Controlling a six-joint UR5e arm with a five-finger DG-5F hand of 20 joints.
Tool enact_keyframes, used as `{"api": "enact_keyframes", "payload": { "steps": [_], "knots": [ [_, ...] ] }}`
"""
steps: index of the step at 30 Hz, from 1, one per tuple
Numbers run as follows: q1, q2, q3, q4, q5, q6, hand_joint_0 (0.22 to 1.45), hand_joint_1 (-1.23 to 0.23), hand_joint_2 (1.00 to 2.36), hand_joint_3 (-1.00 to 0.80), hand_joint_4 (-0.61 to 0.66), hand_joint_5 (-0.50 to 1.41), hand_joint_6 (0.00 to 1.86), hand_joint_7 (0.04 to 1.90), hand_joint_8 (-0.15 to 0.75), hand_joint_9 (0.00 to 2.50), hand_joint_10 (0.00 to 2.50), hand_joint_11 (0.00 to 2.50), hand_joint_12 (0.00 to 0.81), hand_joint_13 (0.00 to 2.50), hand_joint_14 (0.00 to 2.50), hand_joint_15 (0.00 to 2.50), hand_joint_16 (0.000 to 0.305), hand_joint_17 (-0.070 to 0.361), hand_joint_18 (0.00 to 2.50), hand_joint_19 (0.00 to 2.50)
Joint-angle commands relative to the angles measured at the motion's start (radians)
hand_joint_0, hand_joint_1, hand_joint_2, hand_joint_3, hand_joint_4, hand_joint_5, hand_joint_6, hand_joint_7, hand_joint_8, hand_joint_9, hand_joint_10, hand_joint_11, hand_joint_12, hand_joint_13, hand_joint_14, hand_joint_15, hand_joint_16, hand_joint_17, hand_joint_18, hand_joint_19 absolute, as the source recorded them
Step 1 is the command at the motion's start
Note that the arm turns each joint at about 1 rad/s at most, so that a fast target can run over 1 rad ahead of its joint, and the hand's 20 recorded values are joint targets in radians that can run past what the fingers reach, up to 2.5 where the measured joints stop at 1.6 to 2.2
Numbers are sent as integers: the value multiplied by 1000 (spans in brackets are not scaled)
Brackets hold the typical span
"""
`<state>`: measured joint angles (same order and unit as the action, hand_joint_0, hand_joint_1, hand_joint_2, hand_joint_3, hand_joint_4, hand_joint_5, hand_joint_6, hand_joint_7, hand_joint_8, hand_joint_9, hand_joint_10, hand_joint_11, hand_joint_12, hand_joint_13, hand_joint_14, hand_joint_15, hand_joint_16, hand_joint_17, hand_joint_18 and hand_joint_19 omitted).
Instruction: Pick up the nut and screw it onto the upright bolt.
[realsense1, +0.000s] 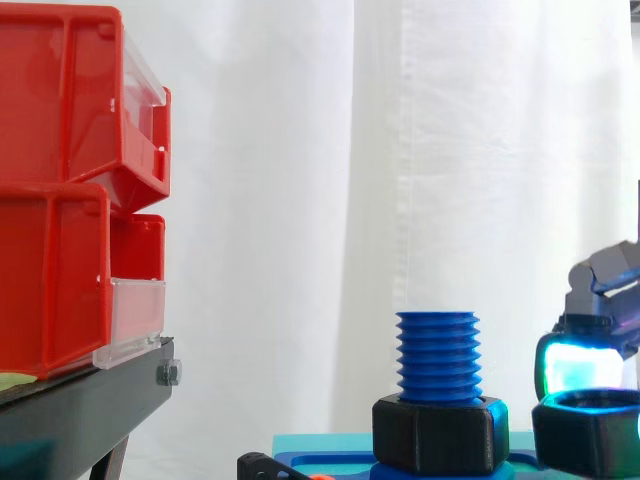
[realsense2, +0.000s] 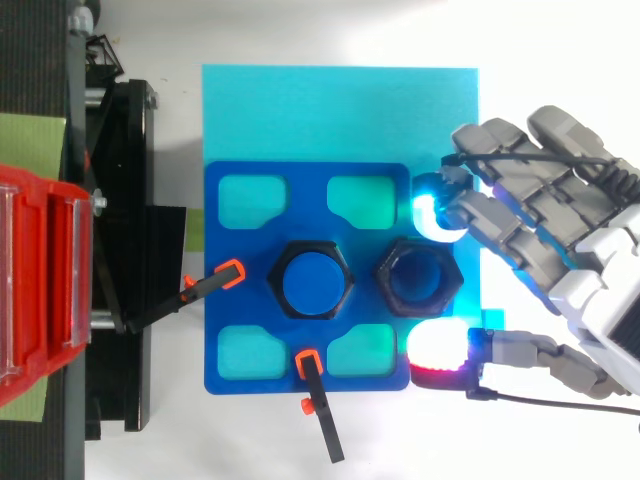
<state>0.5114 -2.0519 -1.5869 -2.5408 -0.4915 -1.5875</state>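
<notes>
Loose black nut (realsense1: 590, 440) sat flat on the blue plate (realsense2: 230, 280), just beside the upright blue bolt (realsense1: 437, 355), on the side the arm came in from. It looked level with a second black nut (realsense1: 438, 432) seated round the bolt's base. So not lifted yet; I judged the step as the grasp.

The fingers (realsense2: 432, 208) were spread wide, straddling the nut. In the top view the cyan pad was just off one edge and the red thumb pad (realsense2: 438, 350) just off the opposite edge, nut between them. From the side the cyan pad sat mostly above the nut's top rim, so I read no grip. I couldn't confirm any contact. The rest of the hand (realsense2: 560, 190) hung off the plate's edge.

To do it well, I'd drop lower so the pads meet the nut's sides below the rim. Then close evenly on opposite sides and lift it level so it doesn't cock. Clear the bolt top before moving across, or the thread start will jam.

Further out: the cyan sheet (realsense2: 300, 110) under the plate, an orange-tipped clamp (realsense2: 228, 274) at its edge, red bins (realsense1: 60, 120) well apart.
</notes>
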Motion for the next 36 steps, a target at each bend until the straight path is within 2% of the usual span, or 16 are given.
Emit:
{"api": "enact_keyframes", "payload": {
  "steps": [1, 6, 8, 10, 12, 14, 16, 18, 21, 23, 24, 27, 28, 32, 35, 36],
  "knots": [
    [-1, 13, 16, -73, -5, 41, 503, -602, 1000, -500, 194, -160, 507, 1233, 245, 467, 0, 0, 299, 554, 0, 0, 38, 85, 446, 36],
    [-2, 27, 30, -151, -16, 176, 502, -589, 1000, -500, 194, -159, 507, 1233, 247, 469, 0, 0, 300, 556, 0, 0, 38, 85, 445, 34],
    [-2, 29, 36, -164, -18, 187, 502, -585, 1000, -500, 199, -159, 507, 1235, 248, 475, 0, 0, 299, 557, 0, 0, 38, 86, 446, 40],
    [-2, 48, 45, -253, -22, 216, 502, -585, 1000, -500, 200, -159, 506, 1237, 248, 474, 0, 0, 300, 557, 0, 0, 38, 86, 448, 34],
    [-2, 64, 45, -286, -24, 230, 502, -583, 1000, -500, 199, -157, 506, 1238, 248, 474, 0, 0, 299, 558, 0, 0, 38, 86, 449, 34],
    [-8, 108, 45, -340, -33, 261, 502, -582, 1000, -500, 199, -157, 506, 1241, 248, 473, 0, 0, 299, 557, 0, 0, 38, 86, 448, 41],
    [-14, 128, 45, -357, -44, 268, 502, -582, 1000, -500, 204, -156, 506, 1240, 248, 472, 0, 0, 299, 558, 0, 0, 38, 86, 449, 41],
    [-22, 133, 53, -348, -73, 270, 502, -577, 1000, -500, 197, -156, 506, 1240, 247, 471, 0, 0, 300, 559, 0, 0, 38, 86, 450, 41],
    [-45, 131, 96, -323, -151, 270, 501, -575, 1000, -500, 200, -156, 506, 1244, 248, 473, 0, 0, 299, 559, 0, 0, 38, 86, 451, 41],
    [-54, 131, 105, -311, -170, 268, 502, -572, 1000, -500, 205, -156, 505, 1243, 249, 474, 0, 0, 300, 559, 0, 0, 38, 86, 452, 45],
    [-68, 131, 111, -291, -188, 264, 501, -572, 1000, -500, 204, -156, 504, 1248, 250, 475, 0, 0, 300, 560, 0, 0, 38, 86, 453, 45],
    [-87, 127, 123, -239, -231, 232, 502, -569, 1000, -500, 205, -156, 504, 1245, 251, 476, 0, 0, 300, 562, 0, 0, 38, 86, 457, 46],
    [-94, 116, 123, -208, -259, 210, 501, -569, 1000, -500, 205, -155, 505, 1245, 252, 478, 0, 0, 299, 562, 0, 0, 38, 86, 457, 40],
    [-113, 93, 131, -156, -306, 181, 502, -567, 1000, -500, 197, -155, 504, 1245, 251, 479, 0, 0, 299, 565, 0, 0, 38, 86, 458, 45],
    [-125, 90, 137, -136, -323, 175, 502, -563, 1000, -500, 204, -156, 503, 1248, 252, 479, 0, 0, 301, 566, 0, 0, 38, 86, 460, 51],
    [-131, 70, 146, -119, -340, 162, 502, -563, 1000, -500, 204, -156, 503, 1247, 252, 479, 0, 0, 300, 566, 0, 0, 38, 86, 459, 49]
  ]
}}
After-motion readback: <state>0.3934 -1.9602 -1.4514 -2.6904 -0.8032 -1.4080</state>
